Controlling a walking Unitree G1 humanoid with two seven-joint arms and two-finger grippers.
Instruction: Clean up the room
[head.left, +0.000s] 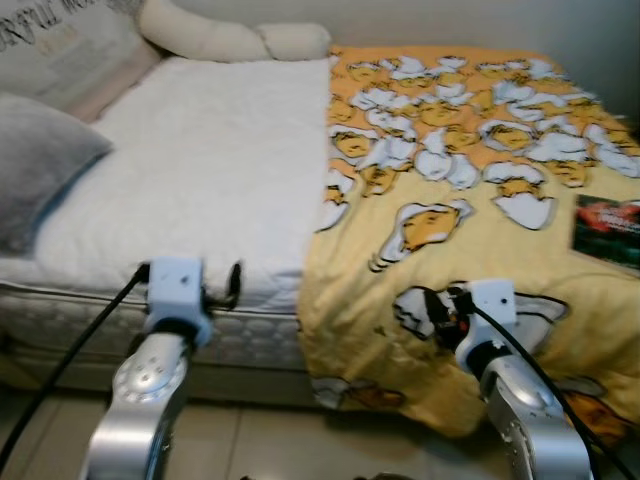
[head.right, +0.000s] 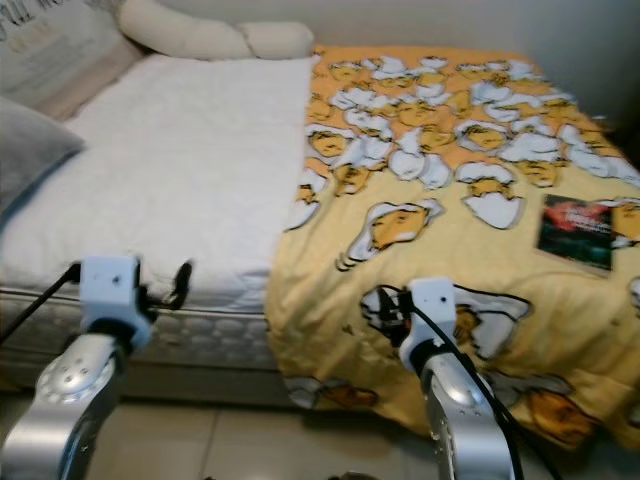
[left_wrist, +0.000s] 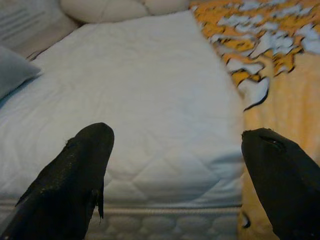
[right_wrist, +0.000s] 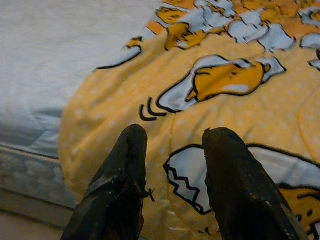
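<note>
two silver robot arms reach up from the bottom of the head views toward the foot edge of a bed (head.left: 200, 180). left hand (head.left: 228, 287) hovers just before the quilted side of the bare white mattress (left_wrist: 150, 100), its two black fingers (left_wrist: 75, 180) spread wide with the mattress edge showing between them. right hand (head.left: 438, 305) sits close to the hanging front of a yellow blanket (head.left: 480, 250) printed with white-and-orange cartoon egg figures; its fingers (right_wrist: 125, 185) stand a narrow gap apart, with nothing between them, and whether they touch the cloth cannot be told.

the blanket covers the robot's right half of the bed and drapes over the near edge almost to the pale tiled floor (head.left: 260, 440). its inner edge runs down the middle of the mattress, leaving the left half uncovered. a dark book or flat packet (head.right: 575, 231) with a red and green cover lies on the blanket, far to the right and well apart from the right hand.

at the head of the bed lies a long cream bolster (head.left: 230, 38). a grey pillow (head.left: 40, 170) rests at the left edge, and a printed cushion (head.left: 60, 45) leans in the far left corner, its lettering too blurred to read.
</note>
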